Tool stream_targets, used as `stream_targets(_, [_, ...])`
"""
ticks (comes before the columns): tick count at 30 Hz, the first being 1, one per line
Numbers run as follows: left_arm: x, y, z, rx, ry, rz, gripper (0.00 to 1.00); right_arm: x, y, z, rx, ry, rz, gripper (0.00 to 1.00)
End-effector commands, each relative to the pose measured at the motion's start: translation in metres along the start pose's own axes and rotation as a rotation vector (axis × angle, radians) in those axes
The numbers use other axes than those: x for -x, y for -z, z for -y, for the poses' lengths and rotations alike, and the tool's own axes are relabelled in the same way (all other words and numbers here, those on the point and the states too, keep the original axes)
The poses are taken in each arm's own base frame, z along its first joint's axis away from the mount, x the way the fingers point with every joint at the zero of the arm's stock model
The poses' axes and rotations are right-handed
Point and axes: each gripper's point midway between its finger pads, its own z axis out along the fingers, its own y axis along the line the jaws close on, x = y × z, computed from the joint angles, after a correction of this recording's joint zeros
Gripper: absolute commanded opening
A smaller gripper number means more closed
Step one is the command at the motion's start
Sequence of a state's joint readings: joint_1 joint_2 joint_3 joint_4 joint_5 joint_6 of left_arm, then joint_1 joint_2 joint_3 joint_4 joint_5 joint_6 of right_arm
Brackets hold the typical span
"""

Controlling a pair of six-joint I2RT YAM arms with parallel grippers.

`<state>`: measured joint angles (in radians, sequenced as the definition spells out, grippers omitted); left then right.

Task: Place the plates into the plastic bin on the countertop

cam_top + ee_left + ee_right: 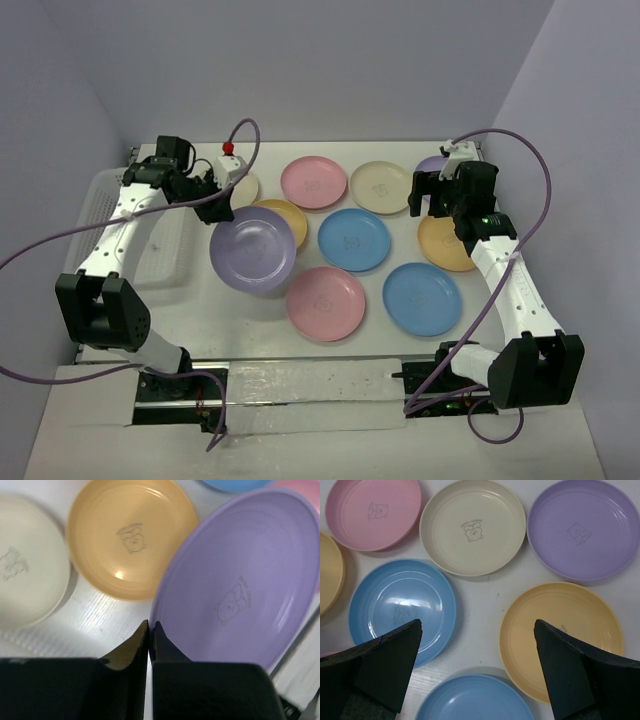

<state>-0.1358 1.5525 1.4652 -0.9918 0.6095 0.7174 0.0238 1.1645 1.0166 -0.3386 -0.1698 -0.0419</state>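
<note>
while checking arm poses, found left gripper (151,626) reaching inward, pinching rim of tilted purple plate (252,250) just right of plastic bin (160,265). found right gripper (478,625) spread wide, hovering above yellow-orange plate (560,630). counted ten plates (353,240): two each purple, pink, blue, yellow-orange, cream.

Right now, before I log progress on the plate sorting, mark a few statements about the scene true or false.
1. The left jaws are shut on the rim of a round purple plastic plate. True.
2. The right jaws grip a round blue plastic plate. False: they stand open, holding nothing.
3. The held purple plate sits inside the white perforated plastic bin. False: it is held beside the bin, above the white countertop.
4. A round yellow-orange plastic plate lies flat on the countertop close to the held plate. True.
</note>
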Motion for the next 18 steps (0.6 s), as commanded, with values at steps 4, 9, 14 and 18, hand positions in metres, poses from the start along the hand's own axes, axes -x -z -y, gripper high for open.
stream_targets(4, [0.032, 0.112, -0.102, 0.616, 0.376, 0.260, 0.00, 0.033, 0.013, -0.006, 0.014, 0.006, 0.084, 1.00])
stream_targets(9, [-0.019, 0.179, -0.151, 0.884, 0.558, 0.251, 0.00, 0.035, 0.012, -0.005, 0.007, -0.001, 0.088, 1.00])
stream_targets(14, [-0.094, 0.233, -0.187, 1.098, 0.713, 0.150, 0.00, 0.038, 0.008, -0.003, 0.000, 0.001, 0.086, 1.00])
stream_targets(18, [-0.138, 0.249, -0.205, 1.180, 0.793, 0.079, 0.00, 0.038, 0.004, 0.001, -0.022, 0.001, 0.077, 1.00])
